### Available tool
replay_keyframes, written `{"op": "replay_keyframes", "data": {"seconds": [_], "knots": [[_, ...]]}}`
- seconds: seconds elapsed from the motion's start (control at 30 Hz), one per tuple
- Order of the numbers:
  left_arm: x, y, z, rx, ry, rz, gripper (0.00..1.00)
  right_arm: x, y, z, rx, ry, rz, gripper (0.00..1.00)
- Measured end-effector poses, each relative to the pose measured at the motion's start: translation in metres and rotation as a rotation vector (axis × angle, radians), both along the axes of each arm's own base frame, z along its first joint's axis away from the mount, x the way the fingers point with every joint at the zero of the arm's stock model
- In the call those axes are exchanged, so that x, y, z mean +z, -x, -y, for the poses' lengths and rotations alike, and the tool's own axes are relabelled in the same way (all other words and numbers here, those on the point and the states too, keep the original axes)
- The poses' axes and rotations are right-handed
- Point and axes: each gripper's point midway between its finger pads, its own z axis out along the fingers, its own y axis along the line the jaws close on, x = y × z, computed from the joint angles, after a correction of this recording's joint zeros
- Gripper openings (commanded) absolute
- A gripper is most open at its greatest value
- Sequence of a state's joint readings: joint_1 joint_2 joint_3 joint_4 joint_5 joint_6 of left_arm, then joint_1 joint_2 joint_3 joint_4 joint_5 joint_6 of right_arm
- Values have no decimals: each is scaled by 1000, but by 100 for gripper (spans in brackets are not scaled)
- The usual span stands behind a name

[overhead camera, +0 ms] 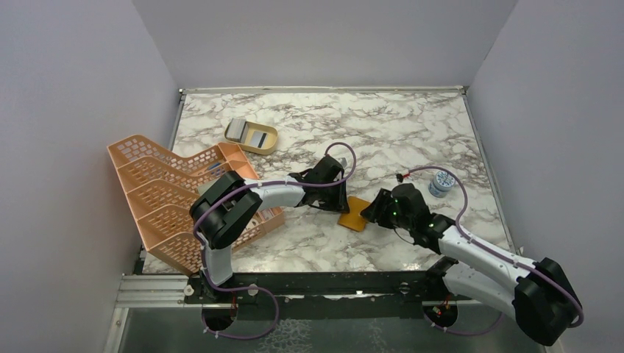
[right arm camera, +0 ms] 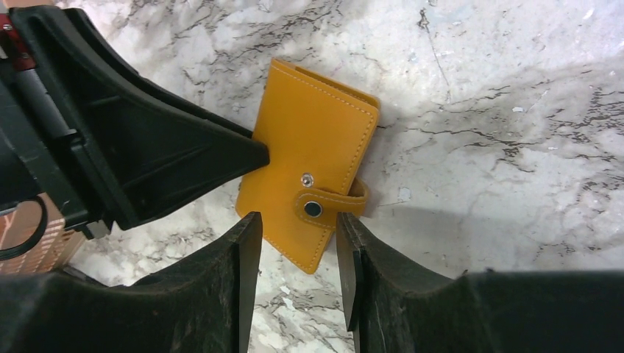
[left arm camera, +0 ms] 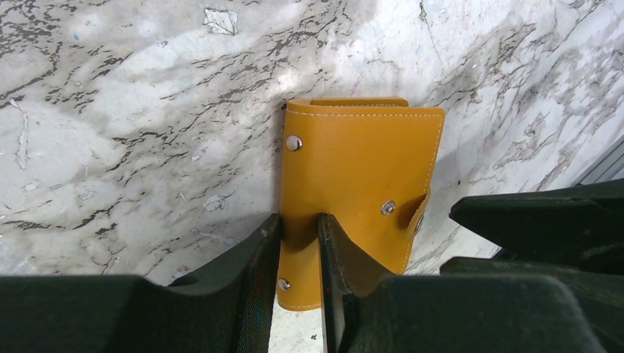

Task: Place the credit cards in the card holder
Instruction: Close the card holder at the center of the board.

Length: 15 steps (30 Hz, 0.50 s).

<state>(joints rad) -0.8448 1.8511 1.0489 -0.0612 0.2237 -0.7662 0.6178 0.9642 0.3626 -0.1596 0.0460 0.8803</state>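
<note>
The card holder (overhead camera: 355, 213), a mustard-orange wallet with its strap unsnapped, lies on the marble table between both arms. My left gripper (left arm camera: 300, 229) is shut on the card holder's (left arm camera: 360, 162) near edge, one finger on each side of the leather. My right gripper (right arm camera: 298, 228) is open, and its fingers hover over the strap corner of the card holder (right arm camera: 309, 154). The credit cards (overhead camera: 246, 133), pale grey, rest in a tan oval dish (overhead camera: 271, 141) at the back left, far from both grippers (overhead camera: 335, 193) (overhead camera: 374, 209).
A big peach lattice rack (overhead camera: 169, 195) stands at the left, close to my left arm. A small blue-and-white jar (overhead camera: 441, 182) sits to the right, beyond my right arm. Metal rails edge the table (overhead camera: 412, 125).
</note>
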Motion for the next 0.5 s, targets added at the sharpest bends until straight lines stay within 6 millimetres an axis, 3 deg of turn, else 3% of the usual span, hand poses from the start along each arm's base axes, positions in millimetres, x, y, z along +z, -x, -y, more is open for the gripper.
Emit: {"op": "replay_keyframes", "data": {"seconds": [0.5], "knots": [[0, 0, 0, 3, 0, -2, 25, -11, 0, -10, 10, -29, -47, 38]]}}
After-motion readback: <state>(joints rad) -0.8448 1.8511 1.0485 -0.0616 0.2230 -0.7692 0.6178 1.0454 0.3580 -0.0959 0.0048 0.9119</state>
